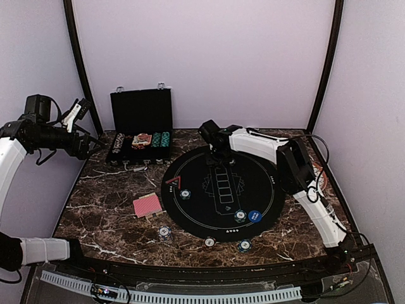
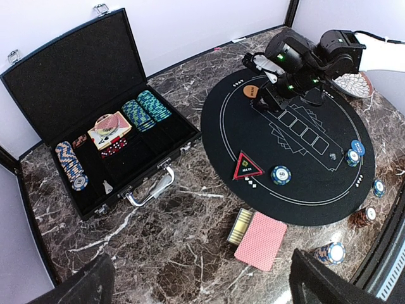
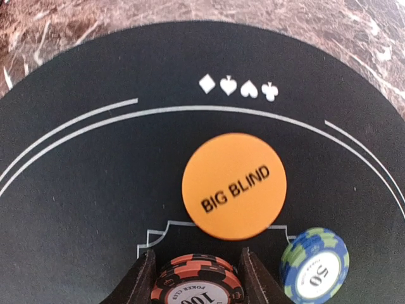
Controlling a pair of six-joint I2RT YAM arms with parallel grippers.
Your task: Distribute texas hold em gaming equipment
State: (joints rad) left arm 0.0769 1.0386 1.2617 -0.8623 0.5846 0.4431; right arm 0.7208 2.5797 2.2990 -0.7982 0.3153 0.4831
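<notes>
Two things crowd the right gripper [image 3: 197,273] on the round black mat [image 3: 76,190]: the orange Big Blind disc [image 3: 234,185] just ahead, and a smaller blue chip [image 3: 314,266] beside it. The gripper's fingers pinch a red chip stack [image 3: 197,290], maybe touching the mat. Let go, it could bump either one. The left gripper [image 2: 209,284] hangs wide apart, far away.

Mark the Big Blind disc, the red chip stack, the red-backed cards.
Big Blind disc [image 3: 234,185]: right wrist view, face centre.
red chip stack [image 3: 197,284]: right wrist view, top chip.
red-backed cards [image 2: 261,240]: left wrist view, top card's back.

Marker disc [image 3: 234,185] on the mat [image 3: 76,190], chip stack [image 3: 197,285] just beside it, case [image 1: 140,114] at back left.
</notes>
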